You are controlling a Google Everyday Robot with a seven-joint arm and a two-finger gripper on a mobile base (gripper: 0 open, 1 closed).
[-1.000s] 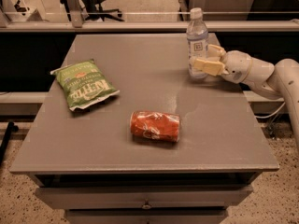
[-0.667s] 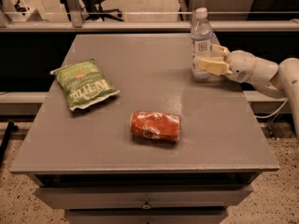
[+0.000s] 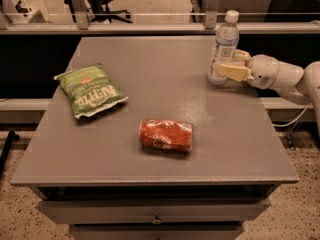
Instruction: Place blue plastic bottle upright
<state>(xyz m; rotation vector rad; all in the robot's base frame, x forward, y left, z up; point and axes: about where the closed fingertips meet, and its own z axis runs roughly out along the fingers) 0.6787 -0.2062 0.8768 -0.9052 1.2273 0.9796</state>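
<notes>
The blue plastic bottle [image 3: 223, 44], clear with a white cap and a pale label, stands upright near the table's far right edge. My gripper [image 3: 228, 64] reaches in from the right, and its cream fingers [image 3: 233, 72] hold the bottle's lower half, one in front and one behind. The bottle's base looks to be touching the grey table top [image 3: 165, 79].
A crushed red soda can [image 3: 166, 134] lies on its side at the front middle. A green chip bag [image 3: 90, 90] lies flat at the left. My white arm [image 3: 280, 76] extends past the right edge. A rail and an office chair stand behind the table.
The gripper and the upright bottle have shifted together a little to the right, toward the table's right edge. The can and the bag have not moved.
</notes>
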